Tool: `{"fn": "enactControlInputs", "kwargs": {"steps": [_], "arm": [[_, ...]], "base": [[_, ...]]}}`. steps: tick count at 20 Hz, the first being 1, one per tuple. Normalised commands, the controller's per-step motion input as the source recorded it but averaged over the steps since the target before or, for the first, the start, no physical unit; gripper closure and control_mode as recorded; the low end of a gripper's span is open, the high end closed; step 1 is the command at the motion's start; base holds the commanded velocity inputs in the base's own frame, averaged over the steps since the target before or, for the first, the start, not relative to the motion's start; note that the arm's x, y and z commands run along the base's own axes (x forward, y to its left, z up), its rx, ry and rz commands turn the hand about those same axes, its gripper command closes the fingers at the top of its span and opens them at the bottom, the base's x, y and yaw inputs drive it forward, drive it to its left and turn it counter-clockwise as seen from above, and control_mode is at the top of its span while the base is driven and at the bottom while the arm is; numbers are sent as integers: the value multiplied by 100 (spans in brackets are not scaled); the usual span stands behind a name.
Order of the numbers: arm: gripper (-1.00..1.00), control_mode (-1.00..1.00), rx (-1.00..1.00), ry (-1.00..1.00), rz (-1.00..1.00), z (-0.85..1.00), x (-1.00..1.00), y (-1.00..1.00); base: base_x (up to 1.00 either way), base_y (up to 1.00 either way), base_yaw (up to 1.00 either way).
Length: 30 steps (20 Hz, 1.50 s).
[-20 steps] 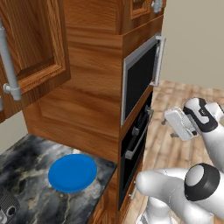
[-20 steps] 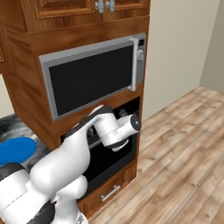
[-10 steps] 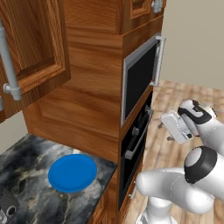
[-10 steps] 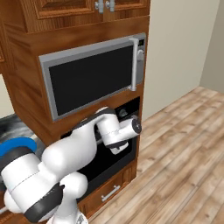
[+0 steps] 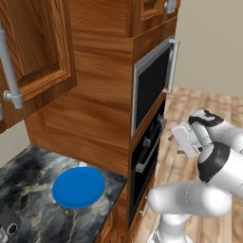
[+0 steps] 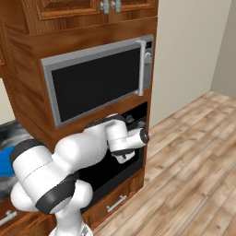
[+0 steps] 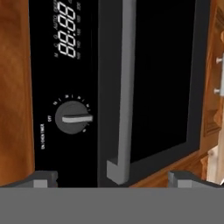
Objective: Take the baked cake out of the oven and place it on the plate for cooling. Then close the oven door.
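The claw (image 7: 112,177), jaws spread and empty, is held before the shut oven door (image 7: 166,87), its handle (image 7: 124,87) at 12 o'clock; the plate (image 5: 79,187) lies bare on the worktop (image 5: 33,209), so every step is judged outstanding.

— What sits above the gripper's level? 
— A silver-framed microwave (image 6: 99,85) with a vertical handle (image 6: 140,68), set in wood cabinetry (image 5: 90,109).

— And off to its side? 
— A dark marble counter (image 5: 28,190); wood-plank floor (image 6: 189,175) lies below.
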Motion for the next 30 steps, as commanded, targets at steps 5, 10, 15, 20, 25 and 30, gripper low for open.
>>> {"fn": "enactControlInputs", "kwargs": {"steps": [5,10,15,20,25,30], "arm": [[-100,-100,4,0,0,-12,11,0],[-100,-100,6,-1,0,-9,14,1],[-100,-100,7,-2,0,-8,21,0],[-100,-100,4,-1,0,-20,22,0],[-100,-100,4,-1,0,-21,26,0],[-100,-100,4,-3,0,-21,25,0]], "base": [[0,0,0],[0,0,0],[0,0,0],[0,0,0],[0,0,0],[0,0,0]]}}
